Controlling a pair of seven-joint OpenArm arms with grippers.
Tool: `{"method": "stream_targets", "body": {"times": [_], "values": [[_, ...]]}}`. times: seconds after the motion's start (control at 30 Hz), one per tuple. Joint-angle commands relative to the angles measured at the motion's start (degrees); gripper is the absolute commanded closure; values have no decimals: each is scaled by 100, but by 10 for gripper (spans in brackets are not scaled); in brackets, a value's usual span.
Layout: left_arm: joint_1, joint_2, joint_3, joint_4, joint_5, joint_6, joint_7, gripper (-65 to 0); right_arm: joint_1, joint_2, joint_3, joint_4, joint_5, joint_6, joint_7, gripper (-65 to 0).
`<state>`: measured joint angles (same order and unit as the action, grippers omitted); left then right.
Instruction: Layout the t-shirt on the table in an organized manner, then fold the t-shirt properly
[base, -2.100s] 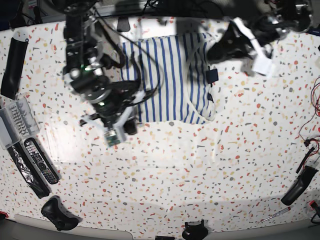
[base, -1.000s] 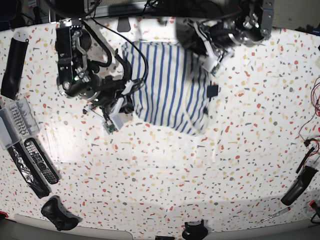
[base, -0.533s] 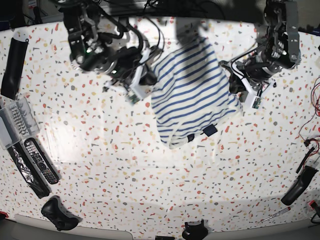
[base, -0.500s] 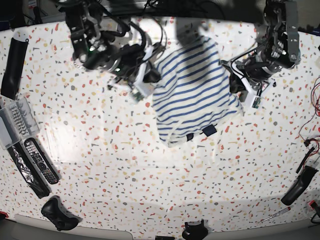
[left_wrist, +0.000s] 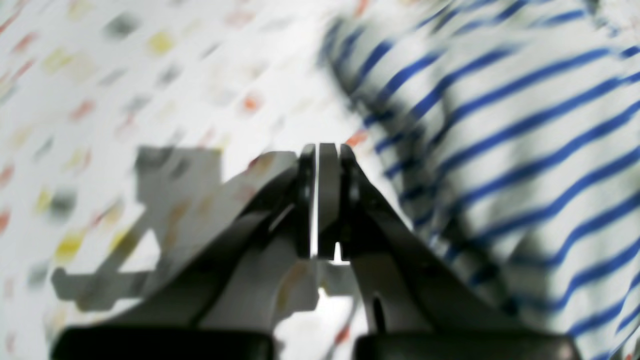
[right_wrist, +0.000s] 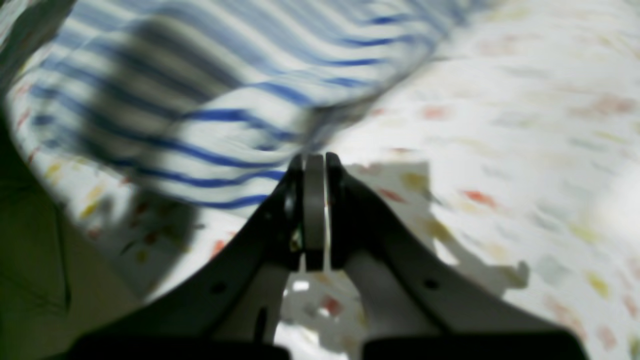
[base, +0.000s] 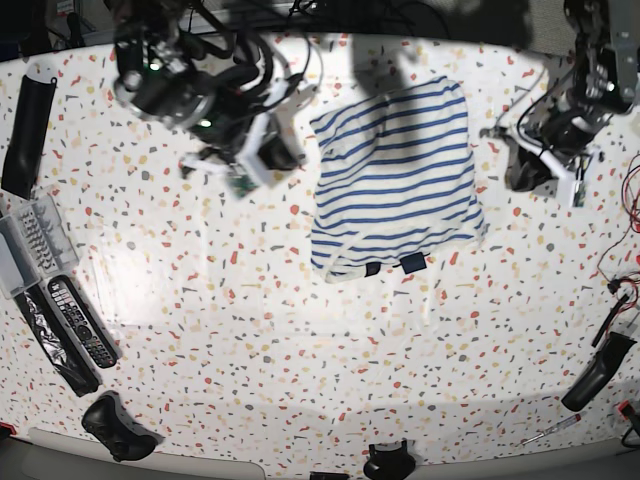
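Note:
The white t-shirt (base: 395, 180) with thin blue stripes lies folded on the speckled table (base: 330, 360) at the upper middle, its dark tag (base: 413, 263) at the near edge. My right gripper (base: 285, 150) is shut and empty just left of the shirt. In the right wrist view the gripper (right_wrist: 314, 200) hangs over bare table, with the shirt (right_wrist: 200, 100) beyond it. My left gripper (base: 515, 165) is shut and empty to the shirt's right. In the left wrist view the gripper (left_wrist: 318, 200) is beside the shirt's edge (left_wrist: 500, 150).
Remote controls (base: 75, 320), a grey tray (base: 25, 240) and a long black object (base: 25, 120) lie along the left edge. A black controller (base: 115, 425) sits at the front left. Cables (base: 625, 200) and a black tool (base: 595, 370) are at the right edge.
Both grippers have let go of the shirt and moved outward, away from it. The shirt has dropped and settled flatter on the table.

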<state>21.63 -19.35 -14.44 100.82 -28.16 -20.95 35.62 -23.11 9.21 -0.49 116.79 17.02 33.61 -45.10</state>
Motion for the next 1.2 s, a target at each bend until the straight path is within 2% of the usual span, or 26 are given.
{"method": "stream_targets", "body": {"times": [0.0, 0.17, 0.37, 0.47, 0.57, 0.67, 0.83, 0.9, 0.97, 1.03, 1.17], "values": [[120, -35, -157, 232, -83, -24, -136, 0, -166, 15, 214, 160, 221, 46, 46, 0], [1189, -35, -868, 1001, -87, -24, -92, 0, -1204, 11, 1176, 573, 695, 46, -240, 0], [2623, -37, -1460, 1580, -90, -24, -33, 0, -2629, -155, 1805, 1174, 962, 46, -798, 0], [3152, -37, -1464, 1436, -337, -96, 114, 0, -3171, -337, 1919, 1152, 846, 68, -1115, 0], [3434, -33, -1414, 946, -542, -525, -22, 0, -3595, -459, 1917, 931, 485, 66, -1150, 0], [3379, -37, -1257, 76, -463, -562, -144, 0, -3790, -476, 1917, 463, 116, 57, -1130, 0], [2887, -37, -940, -1847, -339, -573, -557, 0, -3504, -326, 1917, -855, -37, 44, -866, 0], [2570, -39, -761, -2664, 181, -796, -933, 0, -3202, -149, 1917, -1530, -37, 44, -743, 0], [2234, -37, -564, -3451, 614, -933, -1329, 0, -2802, 72, 1917, -2347, -39, -11, -398, 0], [1910, -35, -358, -4192, 713, -931, -1652, 0, -2337, 297, 1917, -3272, -39, -210, -190, 0], [1344, 35, -11, -5508, 774, -929, -2363, 0, -1368, 702, 1908, -5353, -42, -208, 321, 0]]}}
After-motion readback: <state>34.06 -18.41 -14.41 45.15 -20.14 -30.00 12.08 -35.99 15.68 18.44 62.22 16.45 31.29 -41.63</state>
